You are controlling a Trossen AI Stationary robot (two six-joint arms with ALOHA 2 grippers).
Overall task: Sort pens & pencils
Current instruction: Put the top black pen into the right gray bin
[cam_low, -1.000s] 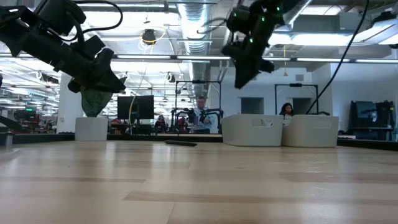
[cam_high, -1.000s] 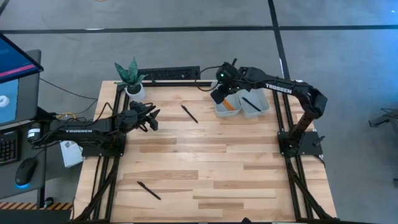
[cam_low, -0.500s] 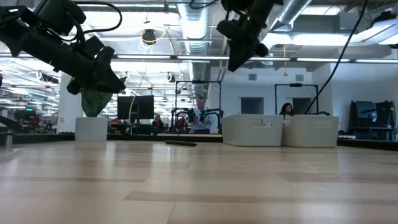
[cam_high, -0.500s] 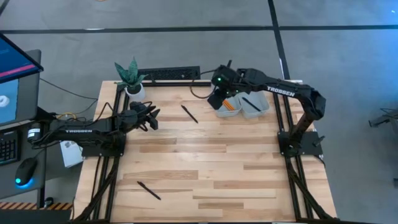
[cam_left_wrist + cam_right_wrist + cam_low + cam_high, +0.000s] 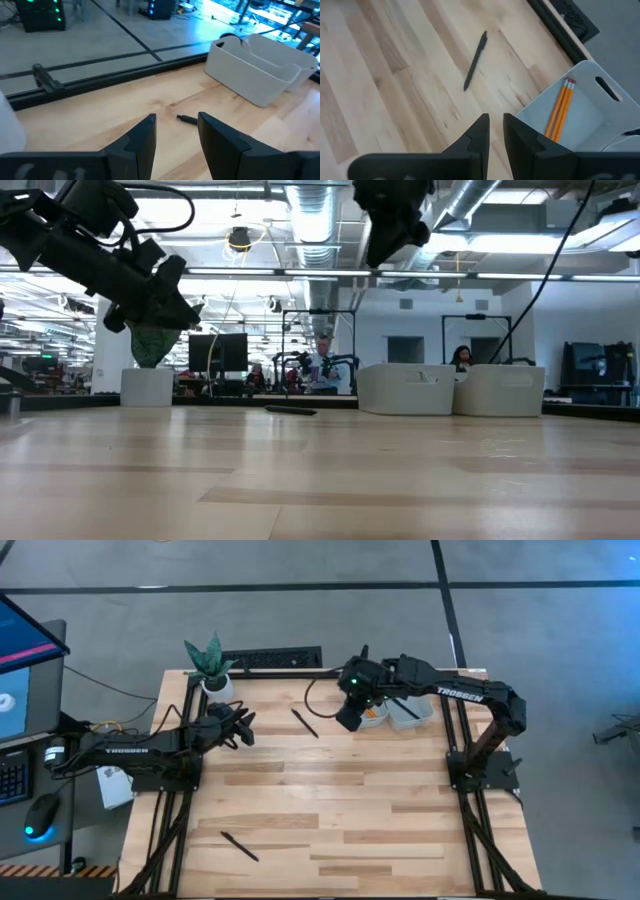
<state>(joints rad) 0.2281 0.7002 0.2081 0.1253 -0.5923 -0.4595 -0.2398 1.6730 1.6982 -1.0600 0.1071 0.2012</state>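
Note:
Two black pens lie flat on the table: one (image 5: pixel 304 723) near the far edge, also seen as pen (image 5: pixel 475 61) and pen (image 5: pixel 290 409), and another pen (image 5: pixel 239 846) near the near-left corner. Orange pencils (image 5: pixel 560 107) lie in the left white bin (image 5: pixel 368 716). A third dark pen (image 5: pixel 403 707) shows in the right bin. My right gripper (image 5: pixel 347 720) (image 5: pixel 495 127) hovers high between bin and far pen, fingers narrowly open. My left gripper (image 5: pixel 243 730) (image 5: pixel 177 130) waits open, raised at the table's left, pointing at that pen.
Two white bins (image 5: pixel 410 390) stand side by side at the far right of the table. A potted plant (image 5: pixel 210 665) sits at the far-left corner, and a black keyboard lies along the far edge. Bare wood fills the middle and near half.
My right gripper has left the spot above the left bin, rising and swinging toward the near edge and the far pen. The pens, pencils and left arm have kept still.

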